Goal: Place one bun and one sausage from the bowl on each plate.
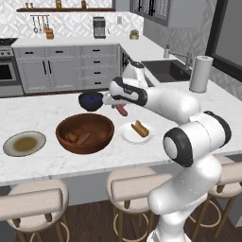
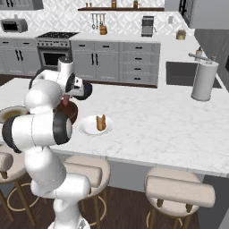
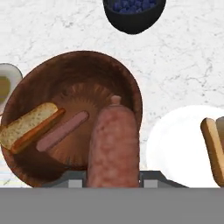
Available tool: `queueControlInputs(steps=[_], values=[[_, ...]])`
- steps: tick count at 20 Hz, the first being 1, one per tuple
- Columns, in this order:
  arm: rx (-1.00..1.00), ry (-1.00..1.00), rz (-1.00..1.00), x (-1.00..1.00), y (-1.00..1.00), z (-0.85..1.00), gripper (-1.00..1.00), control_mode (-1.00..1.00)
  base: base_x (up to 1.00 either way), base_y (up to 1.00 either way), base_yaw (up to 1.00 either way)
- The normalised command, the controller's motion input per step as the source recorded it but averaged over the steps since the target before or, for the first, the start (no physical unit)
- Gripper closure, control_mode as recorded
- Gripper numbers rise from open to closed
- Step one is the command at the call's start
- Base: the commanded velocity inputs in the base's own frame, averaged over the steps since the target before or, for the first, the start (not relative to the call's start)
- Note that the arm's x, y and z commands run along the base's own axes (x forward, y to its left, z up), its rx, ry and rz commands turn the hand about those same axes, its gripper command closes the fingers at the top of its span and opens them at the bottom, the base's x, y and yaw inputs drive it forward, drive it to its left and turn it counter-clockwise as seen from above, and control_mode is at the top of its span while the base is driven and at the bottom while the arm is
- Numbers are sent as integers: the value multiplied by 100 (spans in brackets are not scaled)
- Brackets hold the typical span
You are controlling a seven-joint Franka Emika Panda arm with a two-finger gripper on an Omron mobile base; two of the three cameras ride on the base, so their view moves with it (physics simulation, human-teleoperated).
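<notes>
I have the pincer [image 1: 121,108] clamped on a sausage [image 3: 113,146], a thick, mottled pinkish-red link that hangs end-down from the fingers above the marble desk [image 1: 42,111]. From the hand view it sits over the near rim of the bowl [image 3: 111,74], between the bowl and the white plate [image 3: 175,148].

The bowl [image 1: 97,124] is wide, round and reddish-brown with a wood-grain look and ribbed inner walls. Inside it I see a split tan bun [image 3: 27,124] with a pale crumb lying against the wall, and just beside it a slimmer pink sausage [image 3: 61,131] on the bowl's floor.

The white plate [image 1: 126,133] lies just beside the bowl and carries one golden-brown bun [image 1: 140,128]. The other plate [image 1: 10,142], grey-rimmed with an olive-brown centre, lies on the bowl's far side. A small dark blue bowl [image 1: 90,101] holding blue berries stands behind the wooden one.
</notes>
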Motion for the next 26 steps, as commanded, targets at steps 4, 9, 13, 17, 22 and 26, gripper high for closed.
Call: queueControlInputs(steps=[4,9,13,17,22,26], values=[[8,2,27,-7,-100,-2,100,-100,0,0,0],[8,-1,-3,0,-79,-64,100,-100,0,0,0],[24,-9,-15,3,-38,-70,100,-100,0,0,0],[13,-1,-5,33,-10,-69,100,-100,0,0,0],[-11,19,2,86,52,-31,100,-100,0,0,0],[-32,36,13,64,27,-9,100,-100,0,0,0]])
